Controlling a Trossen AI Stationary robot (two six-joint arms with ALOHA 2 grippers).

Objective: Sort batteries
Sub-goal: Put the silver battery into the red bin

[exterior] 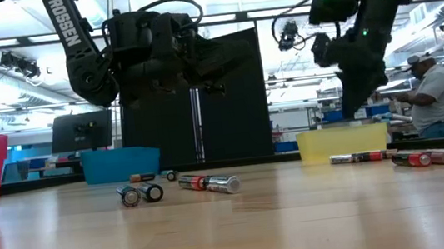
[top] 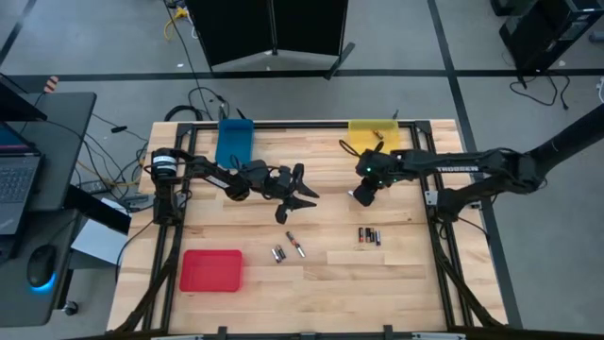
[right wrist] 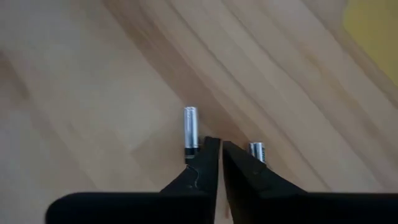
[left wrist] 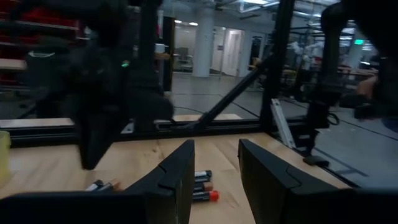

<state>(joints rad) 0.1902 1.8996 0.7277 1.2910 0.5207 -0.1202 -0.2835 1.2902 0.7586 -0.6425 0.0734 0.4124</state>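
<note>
The right gripper [right wrist: 219,149] hangs low over the table near the yellow tray [top: 371,135], fingers pressed almost together on nothing, with 2 silvery batteries [right wrist: 190,132] lying on the wood just beside its tips. The left gripper [top: 294,192] waits mid-table, partly open and empty, while more cells [top: 368,236] lie toward the front edge between the red tray [top: 210,270] and the right side (the blue tray [top: 235,142] sits at the back). Descending with fingers this narrow would likely nudge a cell and send it rolling away.

Left pincer [top: 300,195] partly open, right pincer [top: 362,197] closed
</note>
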